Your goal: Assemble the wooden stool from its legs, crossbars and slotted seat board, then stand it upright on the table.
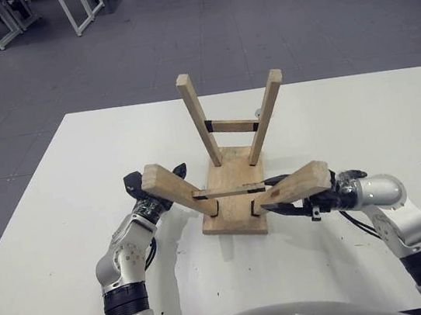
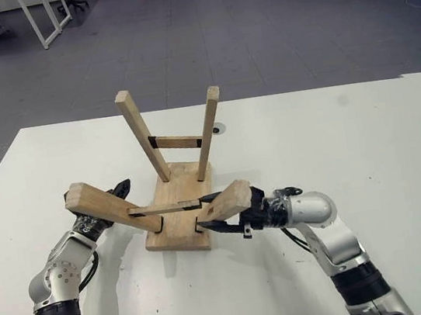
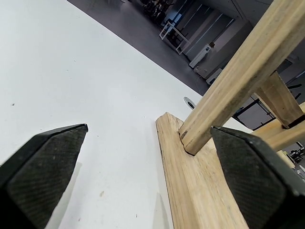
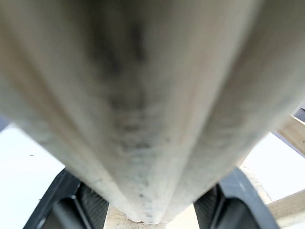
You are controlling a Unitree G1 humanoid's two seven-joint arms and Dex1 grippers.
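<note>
Although the far legs (image 1: 199, 120) and far crossbar (image 1: 233, 125) already stand at the 12 o'clock end of the seat board (image 1: 236, 215), which lies flat on the table (image 1: 59, 194), the pair at 6 o'clock, not yet joined by the near crossbar (image 1: 227, 193), looks only half seated. Pressing it home and turning the stool upright likely remain. The left gripper (image 1: 157, 179) is open and empty beside the near left leg (image 1: 174, 186), which leans toward 10 o'clock. The right gripper (image 1: 282, 194) clamps the near right leg (image 1: 296, 183), which leans toward 3.
</note>
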